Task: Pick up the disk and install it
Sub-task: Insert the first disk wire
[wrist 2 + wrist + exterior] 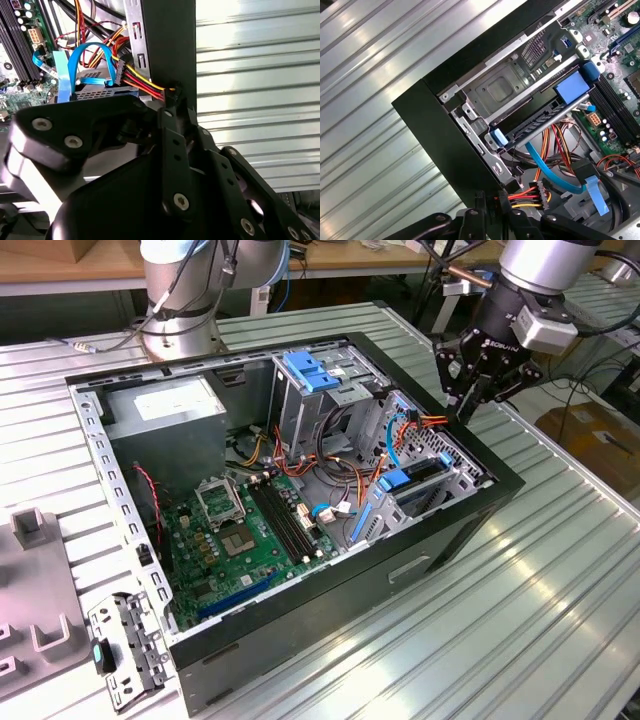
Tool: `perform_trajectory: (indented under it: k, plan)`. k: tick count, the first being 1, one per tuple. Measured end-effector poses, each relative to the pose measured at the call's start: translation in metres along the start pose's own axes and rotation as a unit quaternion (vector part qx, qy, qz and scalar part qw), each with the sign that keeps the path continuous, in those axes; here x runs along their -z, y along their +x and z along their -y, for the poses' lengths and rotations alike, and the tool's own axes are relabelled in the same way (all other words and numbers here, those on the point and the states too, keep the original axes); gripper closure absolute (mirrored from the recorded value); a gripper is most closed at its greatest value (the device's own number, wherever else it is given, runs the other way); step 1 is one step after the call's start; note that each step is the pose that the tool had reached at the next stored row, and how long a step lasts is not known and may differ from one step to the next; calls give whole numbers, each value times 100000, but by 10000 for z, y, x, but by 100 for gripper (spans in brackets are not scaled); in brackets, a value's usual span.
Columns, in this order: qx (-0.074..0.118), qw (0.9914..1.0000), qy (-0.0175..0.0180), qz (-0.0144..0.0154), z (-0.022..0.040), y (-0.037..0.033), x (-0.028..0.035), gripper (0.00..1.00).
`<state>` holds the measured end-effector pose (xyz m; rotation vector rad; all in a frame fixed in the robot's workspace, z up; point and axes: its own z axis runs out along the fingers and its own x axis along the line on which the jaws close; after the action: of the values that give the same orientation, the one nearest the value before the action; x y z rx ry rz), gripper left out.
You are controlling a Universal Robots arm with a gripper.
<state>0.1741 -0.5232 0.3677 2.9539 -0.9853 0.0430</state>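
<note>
The black computer case (330, 605) holds the blue-railed disk (418, 485) in its bay, while the gripper (464, 414) hovers partly open above.

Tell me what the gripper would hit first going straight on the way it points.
Probably the red, yellow and black power cable at the case's black side wall; the gripper hangs just above it. Depth is unclear; it could catch the wall instead.
</note>
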Motion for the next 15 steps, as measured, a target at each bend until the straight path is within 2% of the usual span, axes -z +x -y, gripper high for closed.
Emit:
perform_trajectory:
  k: [1,2,6,10,15]
  plan:
    - [2,100000,-1,1,0,0,0,78]
    - [4,100000,0,-1,1,0,2,84]
    - [4,100000,12,11,1,1,52,84]
    - [2,100000,2,2,0,1,53,84]
    - [7,100000,-1,2,-62,-83,55,84]
